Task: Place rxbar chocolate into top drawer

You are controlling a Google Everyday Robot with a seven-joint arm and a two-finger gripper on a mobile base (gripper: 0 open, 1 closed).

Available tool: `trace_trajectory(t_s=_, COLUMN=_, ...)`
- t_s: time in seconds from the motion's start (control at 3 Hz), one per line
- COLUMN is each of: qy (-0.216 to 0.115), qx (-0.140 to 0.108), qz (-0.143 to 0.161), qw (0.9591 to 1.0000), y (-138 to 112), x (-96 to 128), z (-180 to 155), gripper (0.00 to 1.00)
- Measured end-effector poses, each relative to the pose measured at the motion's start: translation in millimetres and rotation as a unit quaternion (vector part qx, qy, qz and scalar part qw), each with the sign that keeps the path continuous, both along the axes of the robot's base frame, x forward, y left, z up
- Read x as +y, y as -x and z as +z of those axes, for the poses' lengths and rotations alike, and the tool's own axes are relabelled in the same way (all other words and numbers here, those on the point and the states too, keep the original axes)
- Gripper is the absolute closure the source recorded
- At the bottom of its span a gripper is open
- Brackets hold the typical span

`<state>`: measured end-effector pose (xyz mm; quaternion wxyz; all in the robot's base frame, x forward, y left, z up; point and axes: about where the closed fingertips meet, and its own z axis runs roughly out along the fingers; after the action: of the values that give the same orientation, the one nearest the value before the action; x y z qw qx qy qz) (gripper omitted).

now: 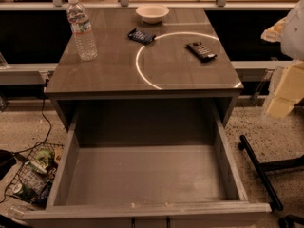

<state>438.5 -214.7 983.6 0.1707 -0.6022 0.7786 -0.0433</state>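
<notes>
The top drawer [142, 207] stood pulled far out under the worktop [109, 70], and its plain flat bottom was in full view from wall to wall. A small pale bowl [152, 8] sat at the back of the worktop; what it held I could not tell. On the floor at the left a wire basket [21, 167] held a heap of mixed packets.

The rxbar chocolate [201, 51] lay flat on the right part of the worktop, towards the back and outside the drawer. The claw [280, 103] hung off the right edge of the worktop, nearer the front than the bar, apart from it and touching nothing. The claw was open.

A dark blue wrapper [141, 35] lay between the bowl and the bar, and a water bottle [82, 30] stood upright at the left. A bright ring of light [142, 65] curved over the grey-brown wood. The floor [266, 127] was speckled, with black chair legs [259, 167] at the right.
</notes>
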Motion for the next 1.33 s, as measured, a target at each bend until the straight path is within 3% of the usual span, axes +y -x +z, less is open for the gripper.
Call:
trace_trajectory(t_s=0.33, qy=0.0, qx=0.0, qz=0.0, qw=1.0, y=0.0, x=0.0, z=0.1, gripper=0.0)
trace_trajectory(t_s=0.67, qy=-0.016, qx=-0.035, qz=-0.016, qw=0.9991, y=-22.3, x=-8.9, z=3.8, gripper=0.0)
trace_trajectory(t_s=1.0, qy=-0.074, qx=-0.092, qz=-0.07, qw=0.9906, y=-61.7, x=-36.8, z=3.4, gripper=0.0)
trace_trajectory(t_s=1.33, qy=-0.148, qx=-0.15, qz=-0.13, qw=0.9688, y=-106.4, x=-65.9, z=5.7, gripper=0.0)
